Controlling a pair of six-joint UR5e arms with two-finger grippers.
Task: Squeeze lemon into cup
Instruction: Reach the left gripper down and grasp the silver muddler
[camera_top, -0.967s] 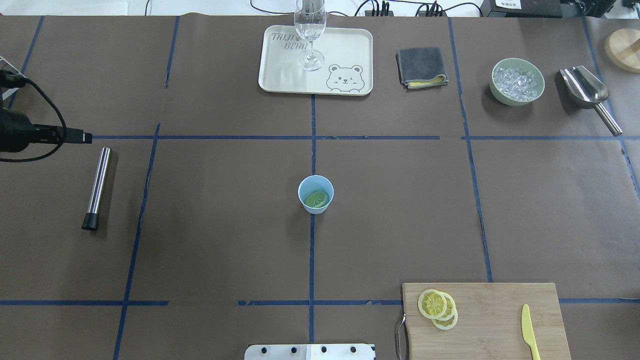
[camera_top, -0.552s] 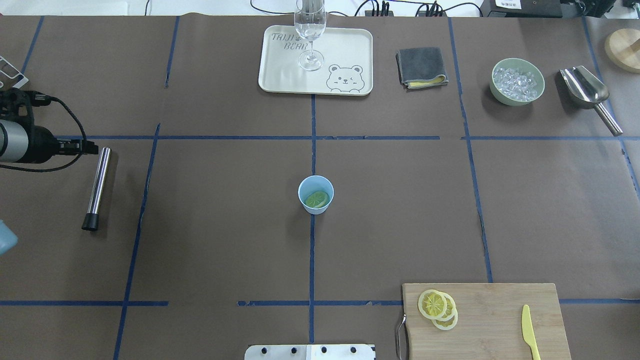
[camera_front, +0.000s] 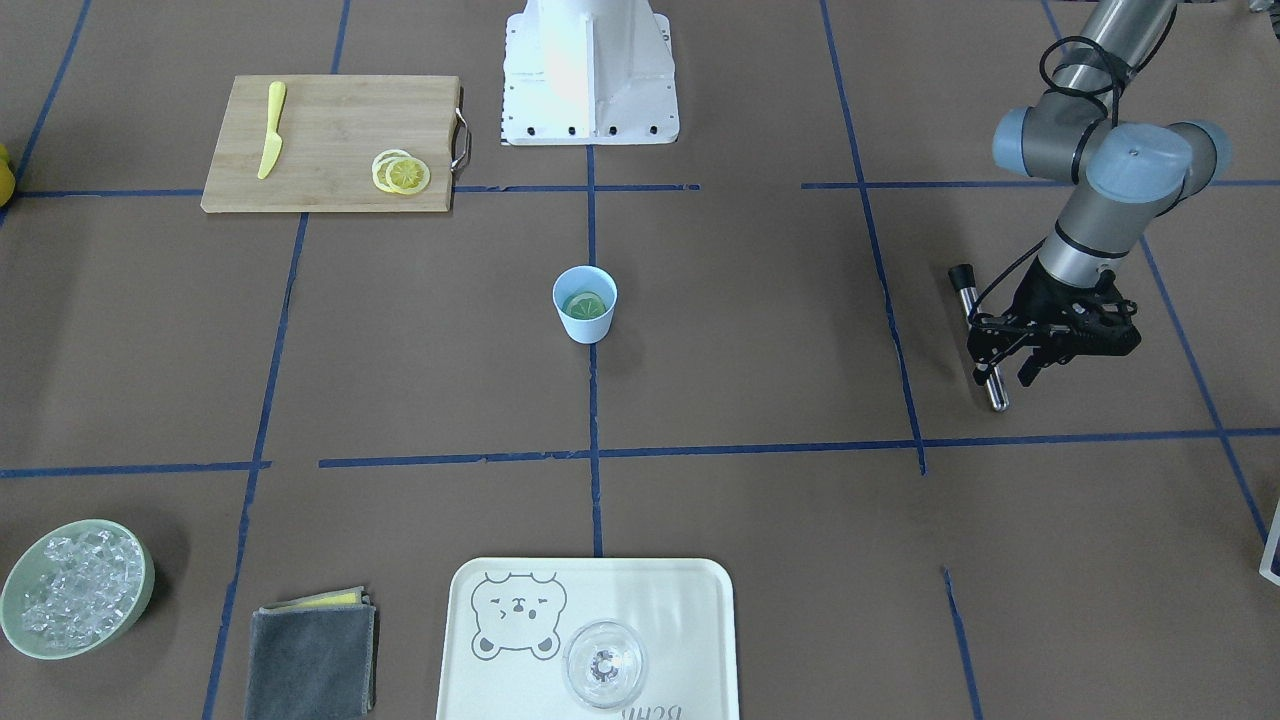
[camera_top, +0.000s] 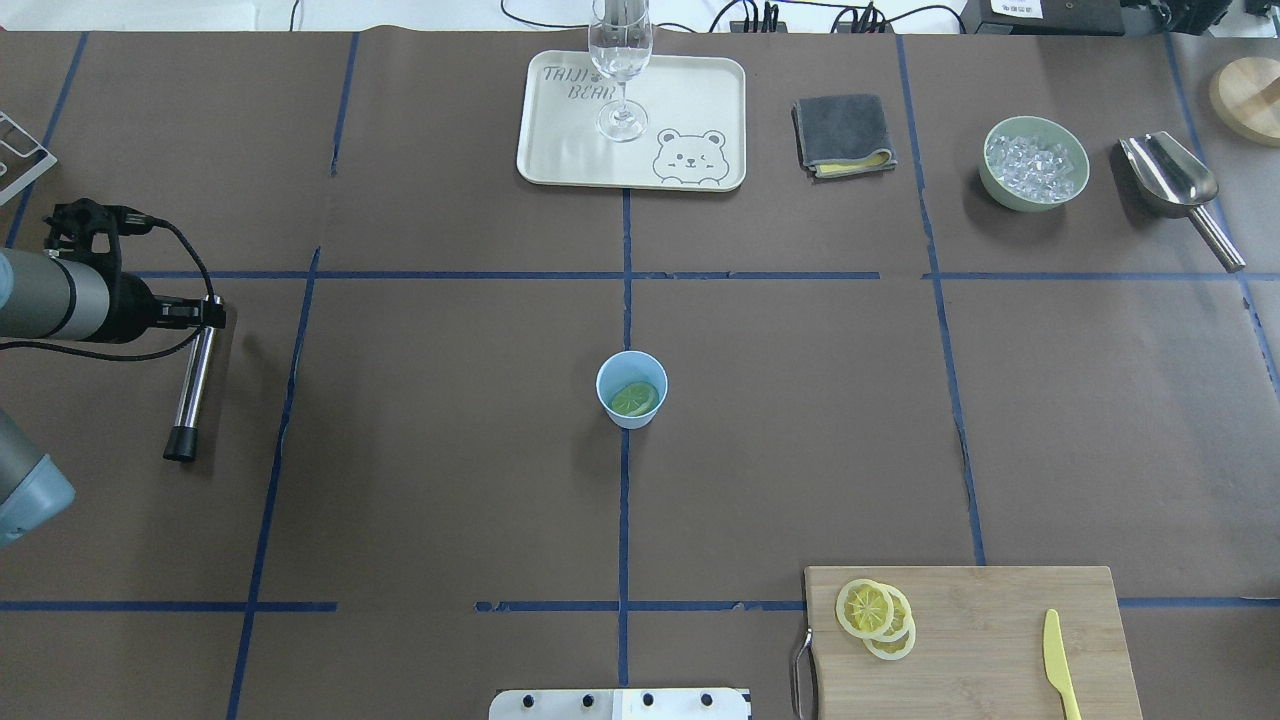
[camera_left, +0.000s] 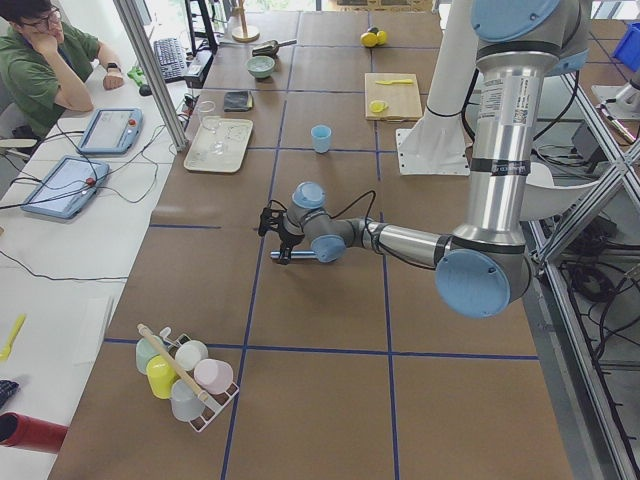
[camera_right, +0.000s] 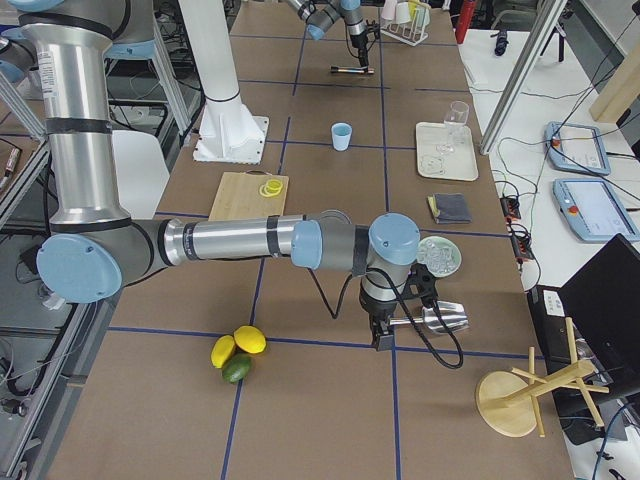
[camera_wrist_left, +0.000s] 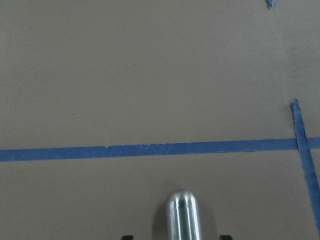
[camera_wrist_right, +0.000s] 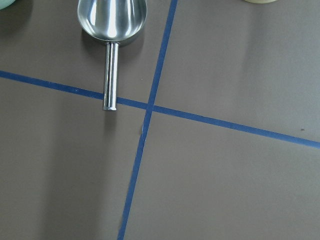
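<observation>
The pale-blue cup (camera_top: 631, 371) stands at the table's centre with one lemon slice (camera_top: 635, 399) lying flat inside it, seen too in the front-facing view as cup (camera_front: 585, 325) and slice (camera_front: 586, 304). More lemon slices (camera_top: 875, 618) are stacked on the cutting board (camera_top: 990, 640). My left gripper (camera_top: 213, 314) hovers at the far left, open, its fingers either side of the far end of a steel rod (camera_top: 192, 385). The left wrist view shows the rod's rounded tip (camera_wrist_left: 182, 215). My right gripper (camera_right: 385, 338) shows only in the exterior right view, near the scoop; it is open.
A bear tray (camera_top: 690, 100) with a clear glass (camera_top: 620, 60) sits at the far edge, then a grey cloth (camera_top: 843, 133), a green bowl of ice (camera_top: 1034, 162) and a metal scoop (camera_top: 1175, 180). A yellow knife (camera_top: 1058, 665) lies on the board.
My left arm has lowered its gripper to the rod's far end. The cup and slices have stayed put.
</observation>
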